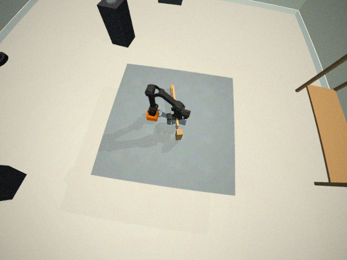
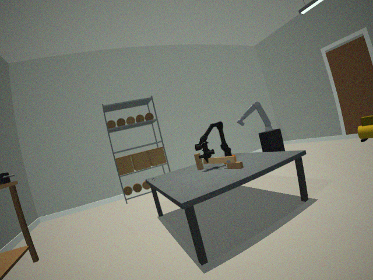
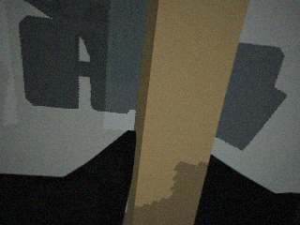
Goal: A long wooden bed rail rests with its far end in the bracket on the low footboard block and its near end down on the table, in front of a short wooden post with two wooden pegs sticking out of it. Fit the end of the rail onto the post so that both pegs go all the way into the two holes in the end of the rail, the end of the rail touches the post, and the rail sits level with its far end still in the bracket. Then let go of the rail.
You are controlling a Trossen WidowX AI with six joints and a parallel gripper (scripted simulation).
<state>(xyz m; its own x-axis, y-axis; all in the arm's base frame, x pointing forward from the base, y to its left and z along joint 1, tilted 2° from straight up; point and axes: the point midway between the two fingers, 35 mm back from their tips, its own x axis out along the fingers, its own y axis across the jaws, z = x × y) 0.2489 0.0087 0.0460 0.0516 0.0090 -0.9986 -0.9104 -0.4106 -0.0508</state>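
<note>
The long wooden rail [image 1: 172,90] [image 2: 220,160] [image 3: 187,117] runs across the grey table [image 1: 201,156] [image 2: 228,181] [image 3: 42,141]. Its far end is by the low footboard block [image 2: 235,165], and its near end is lifted off the table close to the short wooden post [image 1: 179,134] [image 2: 198,161]. My gripper [image 1: 177,120] [image 2: 207,158] is shut on the rail near that end. In the wrist view the rail fills the middle of the picture and runs away from me. The pegs and holes are hidden, and I cannot tell whether the rail end touches the post.
My arm's orange base [image 1: 152,114] stands left of the rail. A second grey arm [image 2: 256,112] on a black pedestal [image 2: 271,140] [image 1: 116,22] stands beyond the table. A metal shelf [image 2: 135,144] is by the wall, and a wooden bench [image 1: 327,134] is at the right.
</note>
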